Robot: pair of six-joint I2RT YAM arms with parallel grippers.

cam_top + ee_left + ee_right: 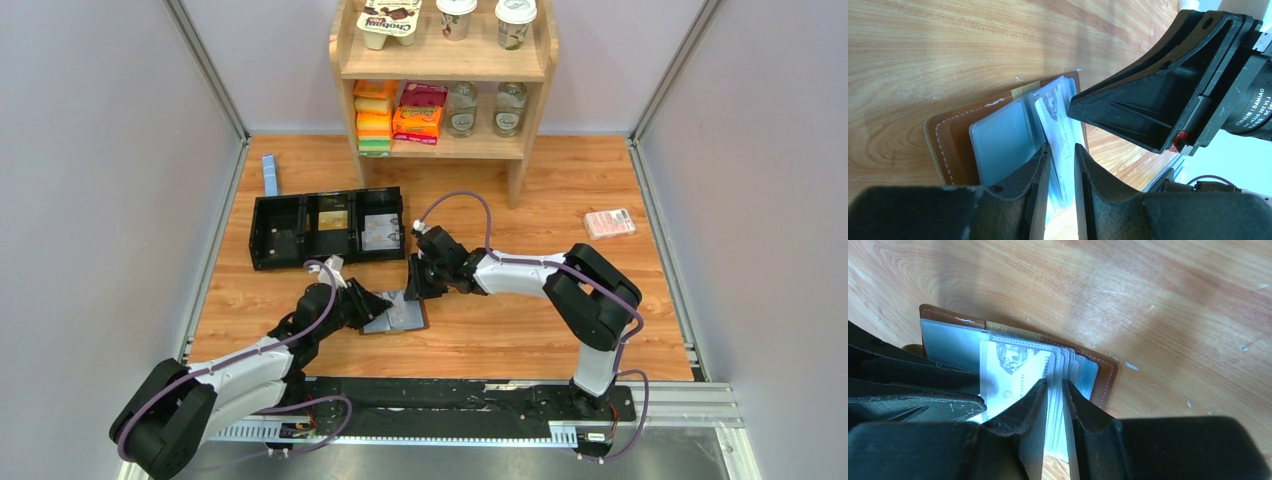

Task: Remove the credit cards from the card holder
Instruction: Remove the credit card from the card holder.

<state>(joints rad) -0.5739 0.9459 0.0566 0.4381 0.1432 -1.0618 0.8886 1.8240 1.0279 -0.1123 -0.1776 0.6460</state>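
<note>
1. The left gripper has its jaws narrowly apart, astride a pale, printed, thin rectangular credit card. The card stands up from the brown leather bi-fold card holder. I cannot tell whether the pads actually bite. If they catch the clear sleeve along with the card, a pull would likely drag the whole card holder across the light wooden table.
2. The right gripper has its jaws nearly together, with the fanned sleeves sandwiched between them, apparently pinched. If that hold slips, nothing anchors the card holder.
3. The card holder lies open on the table between the two grippers. The left gripper works over its middle and the right gripper over its right half.
</note>
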